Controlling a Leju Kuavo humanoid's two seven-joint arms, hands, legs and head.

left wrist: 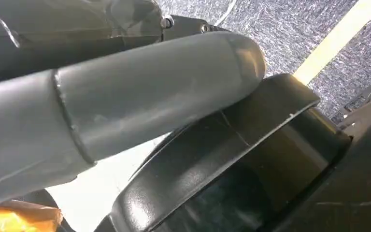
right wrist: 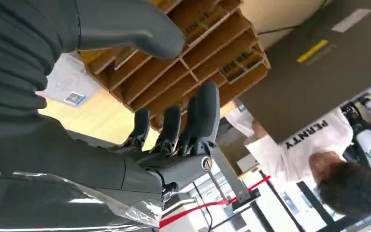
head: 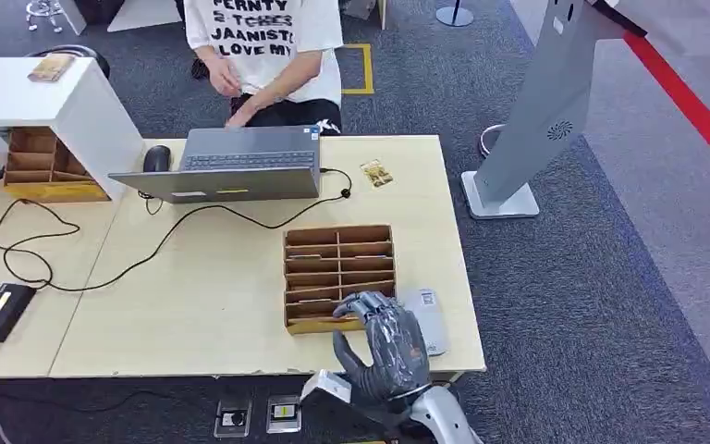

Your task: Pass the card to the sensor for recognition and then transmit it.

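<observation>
Right hand: fingers apart, empty, poised over the near edge of the wooden slotted organizer on the desk.
Card: flat, beyond the organizer's far side, long axis running away from the robot.
Left hand: state cannot be told.

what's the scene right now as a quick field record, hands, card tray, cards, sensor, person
right hand: open, fingers spread, raised over the near edge of the card tray, holding nothing
left hand: thumb seen close up, state unclear
card tray: wooden, slotted, on the table
white sensor pad: flat on the table, right of the tray
loose card: on the table by the laptop
laptop: open, facing the person
person: seated behind the table
</observation>
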